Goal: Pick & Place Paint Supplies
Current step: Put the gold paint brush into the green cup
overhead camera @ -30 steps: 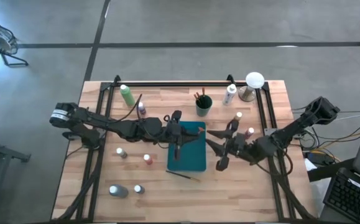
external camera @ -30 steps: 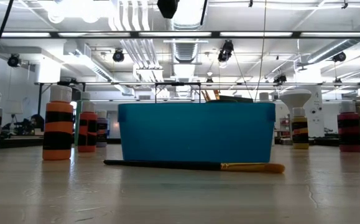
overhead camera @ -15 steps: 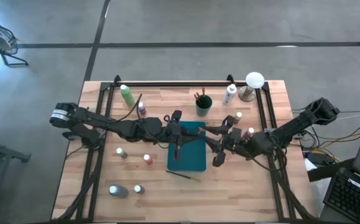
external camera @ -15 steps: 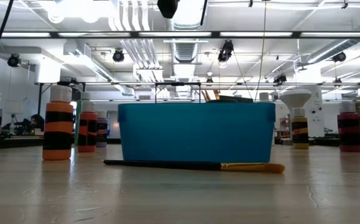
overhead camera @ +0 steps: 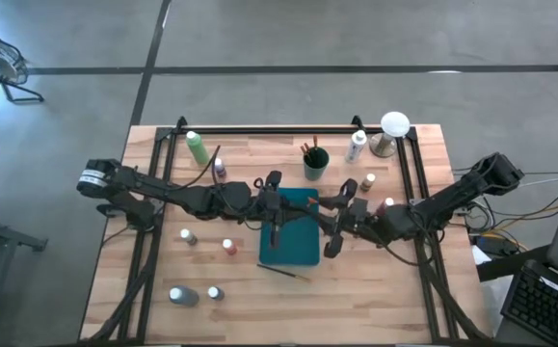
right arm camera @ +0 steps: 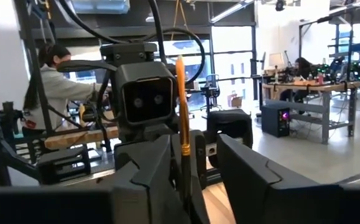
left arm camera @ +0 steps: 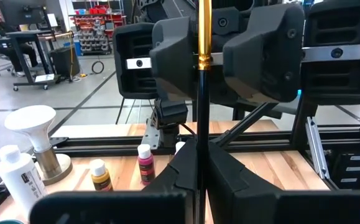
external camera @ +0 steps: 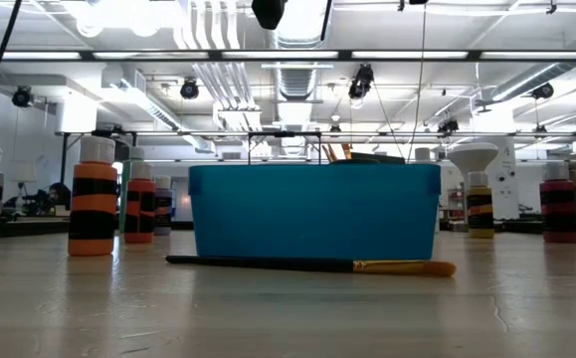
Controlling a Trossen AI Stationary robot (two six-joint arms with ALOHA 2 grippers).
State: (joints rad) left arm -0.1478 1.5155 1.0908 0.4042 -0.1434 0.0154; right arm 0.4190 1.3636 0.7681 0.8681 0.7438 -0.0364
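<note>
Standing upright above the flat teal tray (overhead camera: 289, 231), a thin black-handled brush with a gold ferrule (left arm camera: 203, 93) is pinched in the left gripper (overhead camera: 273, 220); the right gripper (overhead camera: 329, 224), fingers apart, sits around the same brush, contact unclear

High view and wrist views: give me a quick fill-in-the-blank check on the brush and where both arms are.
1. The held brush is clamped in the ___ gripper's jaws.
2. The right gripper faces it closely, both above the teal ___.
3. A second brush lies loose on the wooden ___.
Missing words: left (the left gripper); tray; table.
</note>
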